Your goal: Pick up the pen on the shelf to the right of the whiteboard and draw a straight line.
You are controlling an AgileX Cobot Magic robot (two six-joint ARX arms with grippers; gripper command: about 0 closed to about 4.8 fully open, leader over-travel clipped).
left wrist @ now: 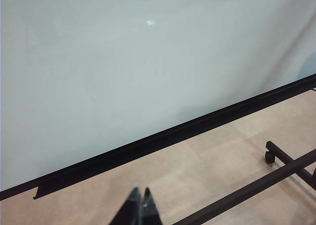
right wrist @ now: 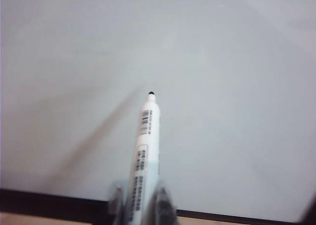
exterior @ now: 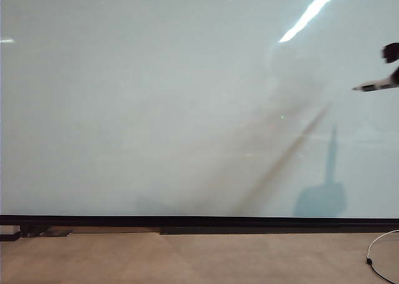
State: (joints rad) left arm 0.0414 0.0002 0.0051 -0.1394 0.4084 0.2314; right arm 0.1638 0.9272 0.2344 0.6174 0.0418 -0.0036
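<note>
The pen (right wrist: 145,141) was clamped between the fingers of the right gripper (right wrist: 138,198), seen at the right edge of the exterior frame, its dark tip aimed at the whiteboard (exterior: 156,109). The left gripper (left wrist: 139,198) was found low before the board, fingers pressed together on nothing.

The pen (right wrist: 144,151), a white barrel with printed labels and a small dark tip, is clamped at its rear end in the right pincer (right wrist: 139,201). It points at the whiteboard (exterior: 156,109), a glossy pale panel with a black bottom strip; no stroke shows on it.
</note>
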